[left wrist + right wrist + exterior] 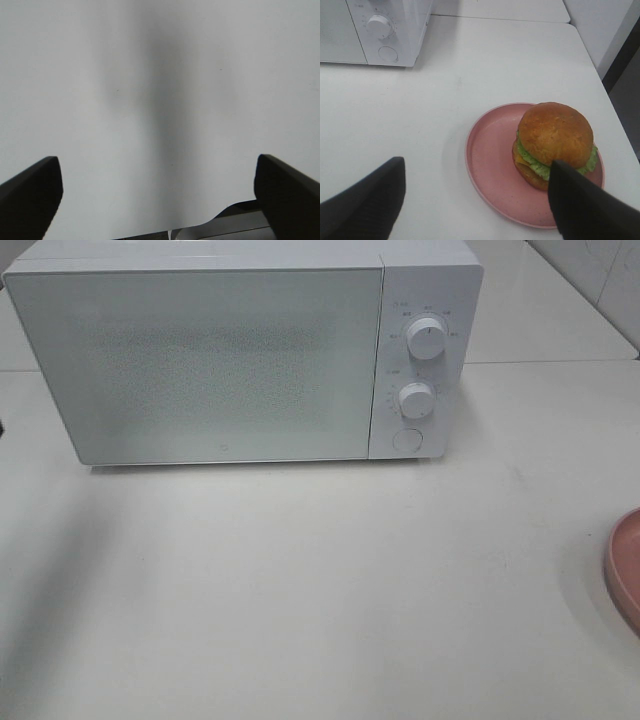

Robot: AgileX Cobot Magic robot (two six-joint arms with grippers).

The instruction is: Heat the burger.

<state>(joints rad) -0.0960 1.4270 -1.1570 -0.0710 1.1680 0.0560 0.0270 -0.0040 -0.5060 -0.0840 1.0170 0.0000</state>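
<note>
**Burger on plate, microwave door closed**

The burger [554, 145] sits on the pink plate [490, 165], toward one side of it, on the white table [320, 590] to the right of the microwave [200, 360]. The microwave door is closed. The right gripper [475, 200] hangs above the plate's near rim, jaws wide, holding nothing. The left gripper [157, 192] hangs over bare table, jaws wide, empty.

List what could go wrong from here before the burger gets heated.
The microwave door is shut, so it must be opened first. The burger sits off-centre on the pink plate, which lies near the table's right edge; a clumsy grab by the open right end effector could knock either off.
</note>
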